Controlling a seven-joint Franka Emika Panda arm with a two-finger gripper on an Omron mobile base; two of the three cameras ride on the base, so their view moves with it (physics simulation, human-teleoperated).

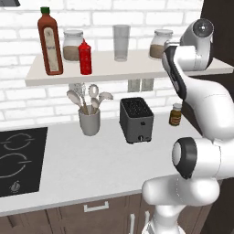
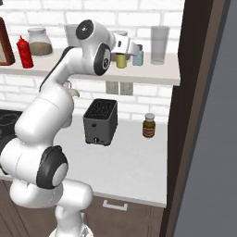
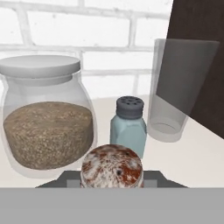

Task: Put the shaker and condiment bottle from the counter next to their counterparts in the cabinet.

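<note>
Shelf (image 1: 137, 68): white board on the brick wall, no doors.

Left end of shelf: tall sauce bottle (image 1: 50, 42), dark red, green cap, pale label, upright. Red bottle (image 1: 85, 57) just right of it, plain, pointed nozzle, upright, in front of a lidded jar (image 1: 72, 45) of brown grains.

Middle of shelf: clear glass (image 1: 121, 42), upright.

Right part of shelf: second grain jar (image 3: 46, 118) with a pale lid; blue shaker (image 3: 128, 127), grey perforated cap, just beside that jar; another clear glass (image 3: 173, 92) near the blue shaker on its other side.

Tool (image 2: 121, 59): raised at shelf height, clenched on the shaker (image 2: 121, 60), yellow-olive body. In the hand view its speckled cap (image 3: 112, 168) sits at the bottom edge, just in front of the blue shaker. Whether the shaker's base touches the shelf cannot be told.

Bench (image 1: 91, 164): light grey, black cooktop (image 1: 20, 160) inset at left. On it: grey crock (image 1: 89, 119) of utensils, dark toaster (image 1: 135, 119) near it, small amber jar (image 1: 176, 114) further right by the wall.
</note>
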